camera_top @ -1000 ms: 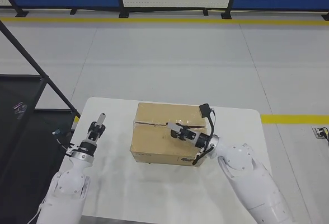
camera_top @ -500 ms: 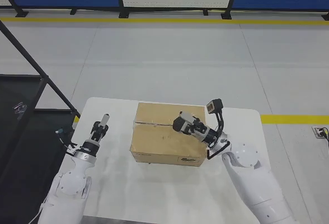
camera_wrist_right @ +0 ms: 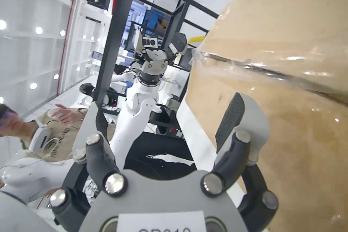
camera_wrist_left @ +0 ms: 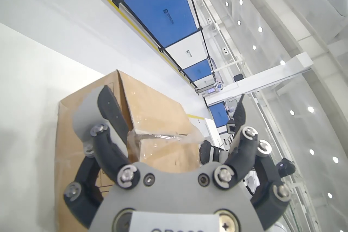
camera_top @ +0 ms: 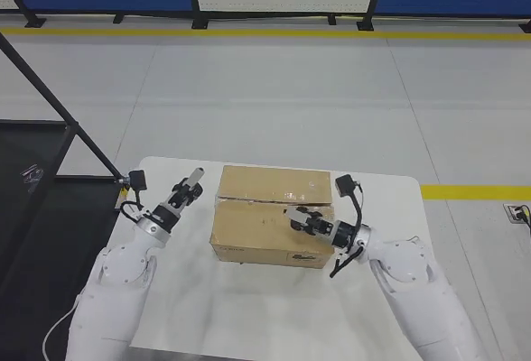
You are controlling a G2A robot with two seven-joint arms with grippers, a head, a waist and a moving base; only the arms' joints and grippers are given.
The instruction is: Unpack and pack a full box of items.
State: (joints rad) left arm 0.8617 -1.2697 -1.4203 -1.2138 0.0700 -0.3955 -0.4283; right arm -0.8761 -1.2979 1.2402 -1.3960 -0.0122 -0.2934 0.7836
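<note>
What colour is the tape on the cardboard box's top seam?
Clear, glossy tape over the brown cardboard box; the right wrist view shows it best.

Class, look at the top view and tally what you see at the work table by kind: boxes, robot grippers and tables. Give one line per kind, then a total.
Boxes: 1, the cardboard box
Grippers: 2, the left gripper and the right gripper
Tables: 1, the white table
Total: 4
</note>
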